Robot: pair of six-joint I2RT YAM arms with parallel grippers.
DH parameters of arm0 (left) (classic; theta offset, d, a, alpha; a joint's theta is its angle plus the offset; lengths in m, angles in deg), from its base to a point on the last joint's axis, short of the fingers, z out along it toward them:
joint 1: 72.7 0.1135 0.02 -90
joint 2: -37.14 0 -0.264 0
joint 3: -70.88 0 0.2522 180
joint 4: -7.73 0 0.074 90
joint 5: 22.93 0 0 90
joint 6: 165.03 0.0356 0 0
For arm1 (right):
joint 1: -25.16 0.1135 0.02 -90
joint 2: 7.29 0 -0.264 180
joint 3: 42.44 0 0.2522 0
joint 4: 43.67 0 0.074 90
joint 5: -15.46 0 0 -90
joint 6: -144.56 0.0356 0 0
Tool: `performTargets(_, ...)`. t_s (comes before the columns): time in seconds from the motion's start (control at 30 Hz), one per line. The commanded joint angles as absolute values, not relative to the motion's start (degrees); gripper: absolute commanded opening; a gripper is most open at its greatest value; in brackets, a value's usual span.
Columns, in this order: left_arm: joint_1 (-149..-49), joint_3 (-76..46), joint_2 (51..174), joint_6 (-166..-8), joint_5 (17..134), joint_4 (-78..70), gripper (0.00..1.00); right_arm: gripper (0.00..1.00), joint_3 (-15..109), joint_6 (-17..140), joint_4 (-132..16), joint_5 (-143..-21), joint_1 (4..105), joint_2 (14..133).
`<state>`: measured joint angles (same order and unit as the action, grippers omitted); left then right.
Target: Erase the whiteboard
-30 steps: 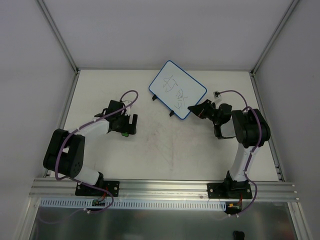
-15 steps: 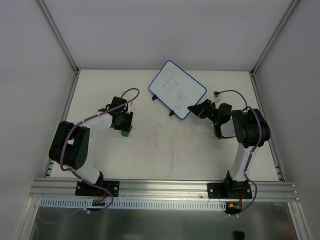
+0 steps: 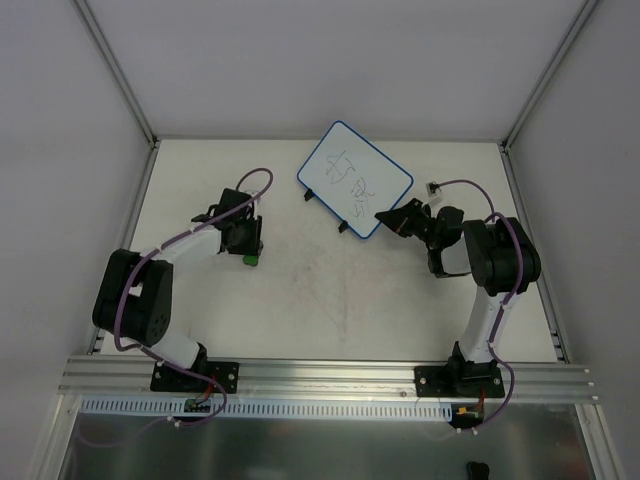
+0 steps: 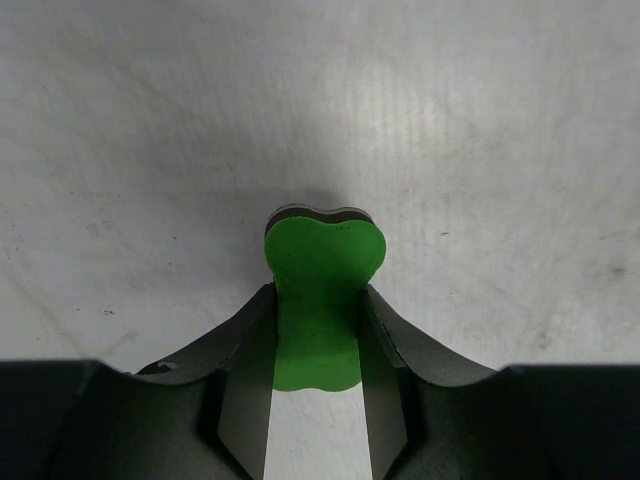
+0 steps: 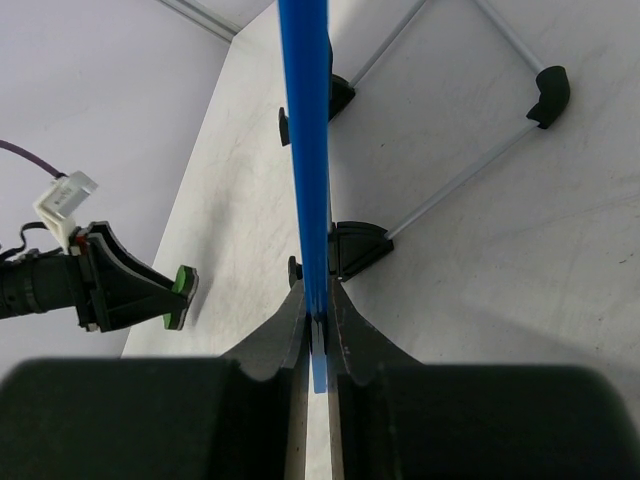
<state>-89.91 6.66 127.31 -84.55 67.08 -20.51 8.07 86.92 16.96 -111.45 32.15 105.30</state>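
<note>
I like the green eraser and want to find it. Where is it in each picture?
Top view: the eraser is left of middle, pinched in the left gripper.
Left wrist view: bottom middle, between the black fingers.
Right wrist view: a small green spot at the left, left of the blue edge of the whiteboard.
Shared landmark: the left gripper's black fingers around it.

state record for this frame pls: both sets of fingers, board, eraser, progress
left fingers: shut on eraser, pinching its narrow waist
right fingers: shut on whiteboard rim, at its near-right corner
whiteboard: far centre of table, black scribbles on its face
eraser: green, to the left of the whiteboard and apart from it; contact with table unclear
progress: nothing wiped yet
</note>
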Motion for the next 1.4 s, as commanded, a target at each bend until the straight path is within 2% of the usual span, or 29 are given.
performTargets(0.0, -90.01, 3.59, 121.08, -86.37, 71.97, -17.29, 0.0, 0.06, 9.73, 86.9, 30.37, -111.1, 31.93, 105.65)
performTargets(0.17, -90.01, -0.61, 120.46, -88.12, 76.38, -7.89, 0.0, 0.06, 9.82, 87.17, 30.37, -111.19, 31.93, 105.65)
performTargets(0.47, -90.01, -22.04, 138.64, -91.55, 84.55, -2.43, 0.0, 0.05, 9.55, 86.9, 30.37, -111.63, 32.11, 105.21)
performTargets(0.73, -90.36, -31.03, 151.65, -98.67, 83.25, 6.09, 0.0, 0.05, 9.64, 85.85, 30.37, -111.98, 32.28, 104.42)
performTargets(0.87, -91.5, -37.43, 155.08, -100.25, 78.85, 6.36, 0.0, 0.05, 8.76, 85.5, 30.37, -111.89, 32.37, 103.72)
performTargets(1.37, -94.85, -59.5, 173.19, -97.72, 80.25, 3.03, 0.0, 0.04, 9.29, 85.06, 30.28, -112.24, 32.81, 103.63)
